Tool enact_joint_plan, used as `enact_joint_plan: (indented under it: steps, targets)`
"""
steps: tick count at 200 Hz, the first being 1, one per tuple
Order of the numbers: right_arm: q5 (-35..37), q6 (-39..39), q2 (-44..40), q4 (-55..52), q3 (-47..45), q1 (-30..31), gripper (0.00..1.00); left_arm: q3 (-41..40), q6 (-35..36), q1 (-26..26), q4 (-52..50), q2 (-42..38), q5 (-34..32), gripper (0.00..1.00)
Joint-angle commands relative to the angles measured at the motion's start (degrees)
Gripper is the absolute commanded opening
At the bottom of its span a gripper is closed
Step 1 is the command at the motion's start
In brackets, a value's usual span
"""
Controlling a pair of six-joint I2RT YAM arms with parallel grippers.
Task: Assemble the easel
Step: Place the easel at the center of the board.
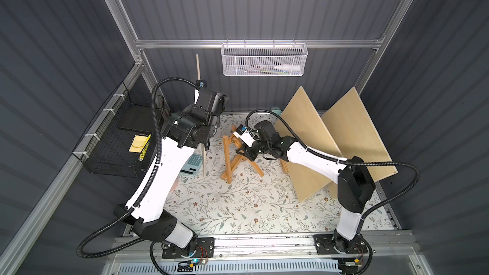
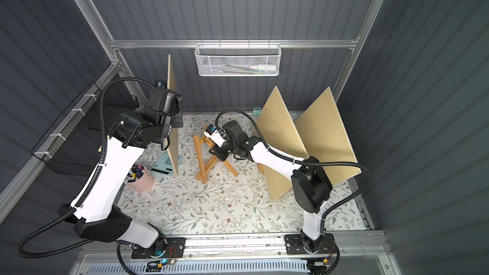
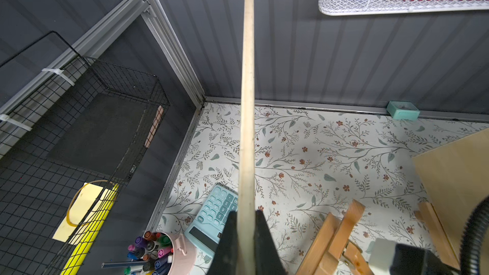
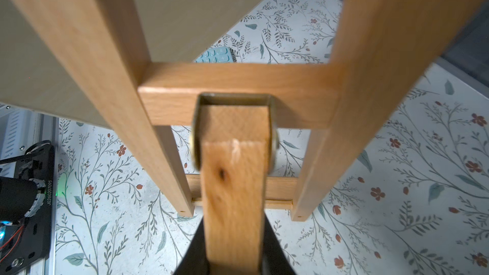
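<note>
The left tool pinches the upright board; the right tool pinches the rear leg of the easel. This looks like the propping stage; the next move calls for splaying that leg steadily.

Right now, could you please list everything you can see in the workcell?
easel: 1, orange-brown wood, middle of the mat
thin board: 1, pale wood, upright on edge beside the calculator
leaning boards: 2, pale wood, tilted at the mat's right side
calculator: 1, teal, left part of the mat
cup of markers: 1, pink, near the calculator
small box: 1, teal, by the back wall
mesh basket: 1, white, on the back rail
wire basket: 1, black, left wall
notepad: 1, yellow, in the wire basket
mat: 1, white floral, covering the table
left gripper: 1, black, shut on the thin board
right gripper: 1, black, shut on the easel's rear leg
</note>
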Motion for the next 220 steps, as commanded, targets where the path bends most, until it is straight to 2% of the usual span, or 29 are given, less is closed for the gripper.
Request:
enact_joint_plan:
  steps: [1, 71, 111, 166, 186, 201, 220]
  targets:
    - [5.8, 6.6, 0.8, -3.9, -9.0, 0.8, 0.0, 4.9, 0.6, 0.0, 6.9, 0.0, -2.6, 0.0]
    - [12.1, 11.2, -5.0, 0.1, -23.5, 4.4, 0.01, 3.3, 0.2, -0.1, 5.4, -1.7, 11.9, 0.0]
    - [14.1, 12.4, -7.7, 0.1, -28.1, 4.9, 0.07, 1.5, 0.8, -0.1, 2.3, -3.8, 17.7, 0.0]
    - [16.2, 10.9, -10.4, -3.1, -30.6, 4.8, 0.27, 0.7, 1.4, -0.1, -2.1, -6.4, 23.0, 0.0]
    - [16.1, 10.2, -10.8, -4.2, -30.4, 4.8, 0.4, -0.6, 2.0, -0.1, -3.4, -7.0, 24.8, 0.0]
    - [15.8, 9.7, -11.4, -4.8, -30.0, 4.8, 0.58, -0.8, 3.0, -0.1, -4.1, -7.2, 26.7, 0.0]
    - [15.4, 9.6, -12.8, -5.5, -29.1, 4.6, 0.66, -0.9, 4.9, -0.1, -5.2, -7.2, 29.0, 0.0]
